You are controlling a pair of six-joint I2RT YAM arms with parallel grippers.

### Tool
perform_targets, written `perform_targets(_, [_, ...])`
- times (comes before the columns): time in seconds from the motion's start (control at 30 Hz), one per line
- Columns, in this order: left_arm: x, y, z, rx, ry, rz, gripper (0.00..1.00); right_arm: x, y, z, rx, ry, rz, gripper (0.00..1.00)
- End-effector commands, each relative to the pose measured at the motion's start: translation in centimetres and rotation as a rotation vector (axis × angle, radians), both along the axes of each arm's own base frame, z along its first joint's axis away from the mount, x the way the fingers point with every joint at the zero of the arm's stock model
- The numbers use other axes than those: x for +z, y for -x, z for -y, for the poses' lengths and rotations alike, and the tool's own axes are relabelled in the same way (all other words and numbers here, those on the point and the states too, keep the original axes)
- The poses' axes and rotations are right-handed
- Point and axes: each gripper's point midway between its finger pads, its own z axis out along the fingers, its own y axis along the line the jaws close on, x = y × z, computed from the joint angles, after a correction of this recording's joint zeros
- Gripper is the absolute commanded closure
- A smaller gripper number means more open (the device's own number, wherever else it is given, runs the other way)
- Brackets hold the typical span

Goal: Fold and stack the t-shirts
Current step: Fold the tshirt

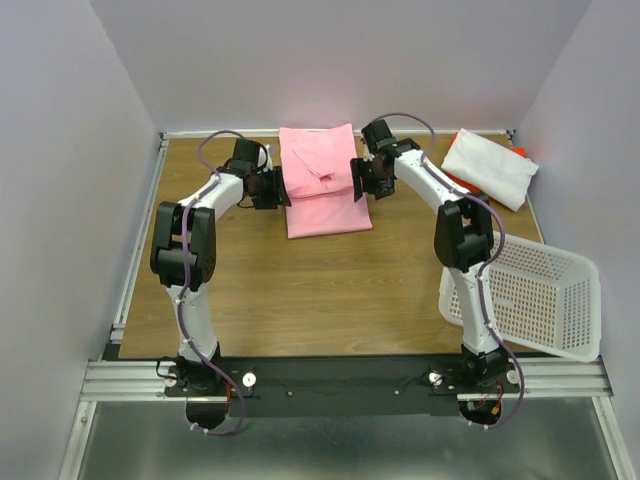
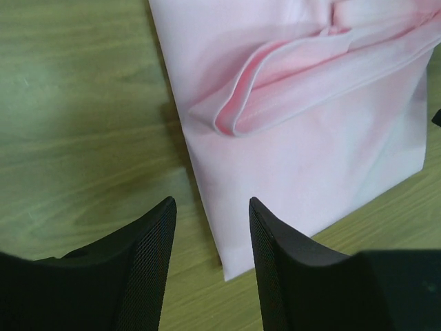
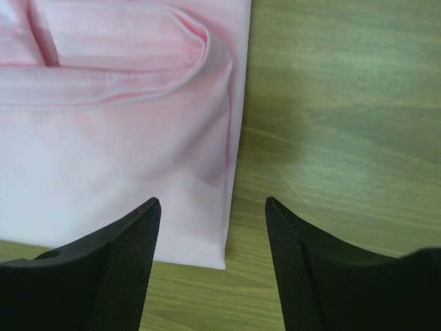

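Nearest, on the right, a white perforated plastic basket (image 1: 540,300) sits tilted at the edge of the wood-grain table (image 1: 300,290). Further back in the middle, the left gripper (image 2: 210,207) and right gripper (image 3: 212,207) flank the smooth pink t-shirt (image 1: 322,190), each with jaws parted above a side edge and holding nothing. The shirt is a folded rectangle with its long axis running near to far and soft sleeve folds ridged across it. At the far right lies a folded white t-shirt (image 1: 490,168), with orange-red cloth (image 1: 517,152) peeking from behind it.

Lit softly and evenly from above. Faint shadows on the desk (image 1: 300,290). Greenish cast over wood in wrist views, near fingers (image 2: 148,276) slightly blurred.
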Motion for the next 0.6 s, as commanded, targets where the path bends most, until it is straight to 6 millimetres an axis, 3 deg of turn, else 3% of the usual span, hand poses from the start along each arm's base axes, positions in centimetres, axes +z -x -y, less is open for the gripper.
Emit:
perform_targets(0.0, [0.7,1.6,1.3,-0.042,0.021,0.016,0.46,0.8,1.3,-0.3,-0.001,-0.041,-0.008,0.32])
perform_targets(0.17, [-1.2,3.8,1.7,-0.053,0.005,-0.037,0.46,-0.3,3.0,0.3,-0.019,-0.036,-0.047,0.39])
perform_targets(0.57, [-3.9,6.5,1.5,-0.043,-0.114,-0.108,0.48,-2.5,6.5,0.5,-0.011,-0.075,-0.138,0.63])
